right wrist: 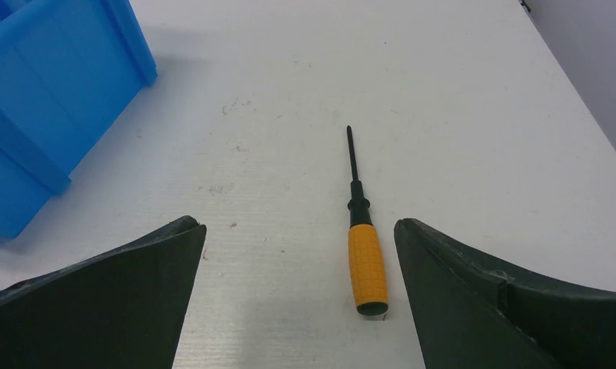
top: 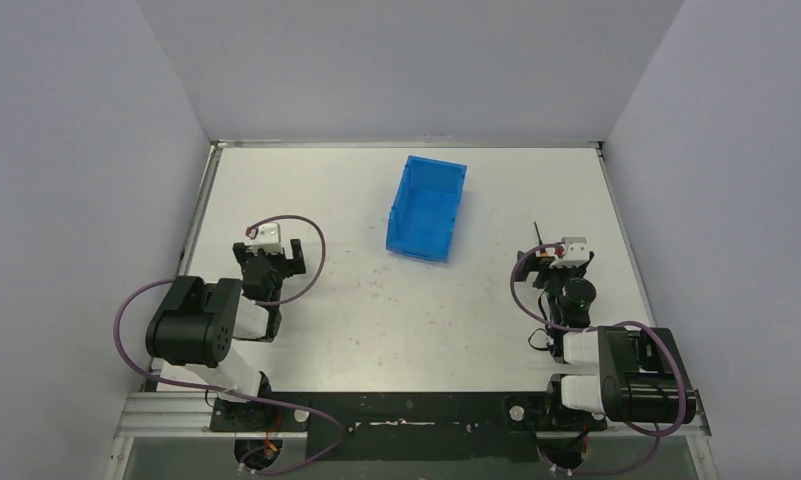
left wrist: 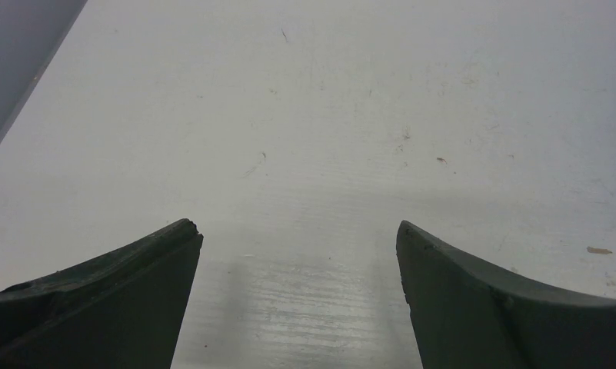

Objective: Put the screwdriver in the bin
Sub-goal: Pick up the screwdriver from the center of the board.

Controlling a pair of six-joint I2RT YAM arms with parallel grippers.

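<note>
The screwdriver [right wrist: 367, 264] lies flat on the white table, orange handle toward me, thin black shaft pointing away. It rests between my right gripper's [right wrist: 299, 227] open fingers, close to the right fingertip [right wrist: 443, 261], not gripped. In the top view only its shaft [top: 538, 236] shows, just beyond the right gripper [top: 554, 262]. The blue bin [top: 426, 208] stands at the table's middle back, empty, and its wall shows at the upper left of the right wrist view [right wrist: 43, 100]. My left gripper [top: 268, 256] is open and empty over bare table, as the left wrist view [left wrist: 299, 227] also shows.
Grey walls enclose the table on the left, back and right. The table's right edge [right wrist: 589, 131] runs some way to the right of the screwdriver. A purple cable loops around each arm.
</note>
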